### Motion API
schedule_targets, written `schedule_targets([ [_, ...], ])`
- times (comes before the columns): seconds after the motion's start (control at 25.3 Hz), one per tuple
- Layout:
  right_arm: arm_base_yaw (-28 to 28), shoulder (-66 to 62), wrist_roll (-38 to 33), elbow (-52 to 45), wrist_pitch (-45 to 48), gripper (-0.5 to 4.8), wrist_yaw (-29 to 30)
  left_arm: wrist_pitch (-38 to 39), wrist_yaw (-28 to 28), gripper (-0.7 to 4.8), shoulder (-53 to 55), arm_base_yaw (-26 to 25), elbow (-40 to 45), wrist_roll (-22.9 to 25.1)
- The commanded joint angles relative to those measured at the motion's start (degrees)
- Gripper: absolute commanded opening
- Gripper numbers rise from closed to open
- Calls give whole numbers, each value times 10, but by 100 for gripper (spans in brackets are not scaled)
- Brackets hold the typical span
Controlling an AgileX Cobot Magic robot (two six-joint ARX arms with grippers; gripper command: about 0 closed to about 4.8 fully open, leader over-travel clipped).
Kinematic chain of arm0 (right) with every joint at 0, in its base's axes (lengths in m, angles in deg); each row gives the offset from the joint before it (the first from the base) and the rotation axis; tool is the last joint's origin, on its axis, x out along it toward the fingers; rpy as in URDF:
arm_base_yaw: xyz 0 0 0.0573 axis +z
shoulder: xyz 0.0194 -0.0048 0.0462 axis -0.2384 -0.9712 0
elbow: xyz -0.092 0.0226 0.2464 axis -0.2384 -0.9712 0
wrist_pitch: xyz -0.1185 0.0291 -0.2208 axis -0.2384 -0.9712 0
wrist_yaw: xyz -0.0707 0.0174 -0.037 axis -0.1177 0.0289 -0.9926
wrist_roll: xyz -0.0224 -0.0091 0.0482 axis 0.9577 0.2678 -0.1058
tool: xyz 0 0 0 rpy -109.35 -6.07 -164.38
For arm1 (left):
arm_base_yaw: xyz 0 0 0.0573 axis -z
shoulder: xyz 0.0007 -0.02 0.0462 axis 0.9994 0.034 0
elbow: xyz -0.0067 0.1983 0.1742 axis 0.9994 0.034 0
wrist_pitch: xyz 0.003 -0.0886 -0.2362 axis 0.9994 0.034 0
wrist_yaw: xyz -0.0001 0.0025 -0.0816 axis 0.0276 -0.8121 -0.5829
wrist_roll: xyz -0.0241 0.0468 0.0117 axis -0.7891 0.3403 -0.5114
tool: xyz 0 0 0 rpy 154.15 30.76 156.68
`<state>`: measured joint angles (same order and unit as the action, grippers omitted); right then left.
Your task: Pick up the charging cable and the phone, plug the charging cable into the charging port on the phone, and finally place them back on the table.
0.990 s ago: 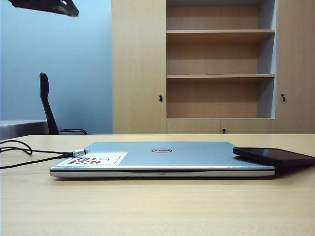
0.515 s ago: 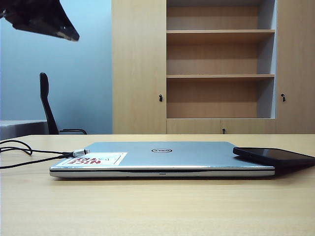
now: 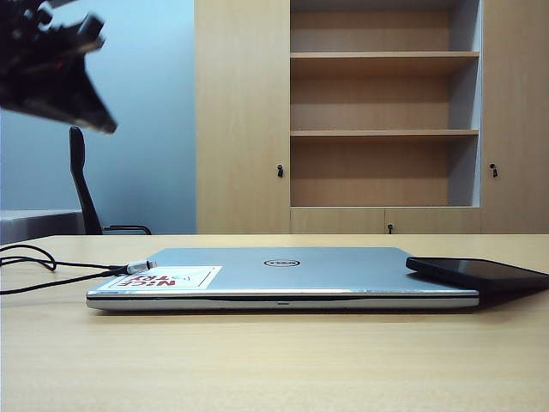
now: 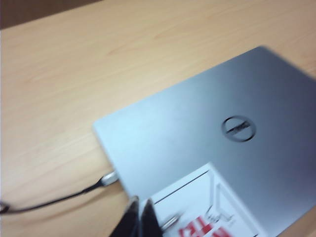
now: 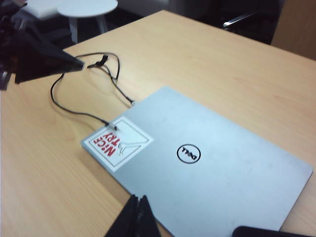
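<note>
A closed silver laptop [image 3: 283,276] fills the middle of the table [image 3: 257,360]; the charging cable [image 3: 51,268] ends at its stickered corner, the phone [image 3: 477,273] overlaps its other end. Left gripper [image 4: 138,216] and right gripper [image 5: 137,212] hang above, clenched, empty, tips partly cropped

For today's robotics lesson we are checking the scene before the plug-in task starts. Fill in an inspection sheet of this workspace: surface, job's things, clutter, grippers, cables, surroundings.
Surface: table, pale wood grain, bare in front.
Job's things: phone rests partly on the laptop's right edge; charging cable lies at the left, its plug on the laptop's corner. Charging port: not visible.
Clutter: closed silver laptop with a red-lettered sticker.
Grippers: left gripper shut, empty, raised above the plug; right gripper shut, empty, over the laptop's near edge.
Cables: only the charging cable, loosely looped.
Surroundings: shelf cabinet, chair, blue wall.
</note>
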<state>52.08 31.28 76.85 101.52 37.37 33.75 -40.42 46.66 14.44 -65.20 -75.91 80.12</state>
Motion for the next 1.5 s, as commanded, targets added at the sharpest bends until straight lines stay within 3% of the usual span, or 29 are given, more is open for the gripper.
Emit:
schedule_targets([
  [0.04,3,10,6,3,-10,-5,-1,-10,0,-6,-1,-12,10,41],
  [0.2,3,15,5,3,-15,-5,-1,-11,0,-6,0,-21,34,144],
  [0.28,3,17,5,3,-15,-5,-1,-9,0,24,2,-21,44,187],
  [0.44,3,21,5,3,-15,-5,1,-11,0,243,8,-21,65,247],
  [0.91,3,24,5,3,-14,-5,5,-108,0,247,61,-23,109,363],
  [1.19,3,33,5,3,-13,-5,5,-179,0,247,154,-24,108,387],
  [1.5,3,42,5,3,-13,-5,5,-215,0,247,181,-59,108,387],
])
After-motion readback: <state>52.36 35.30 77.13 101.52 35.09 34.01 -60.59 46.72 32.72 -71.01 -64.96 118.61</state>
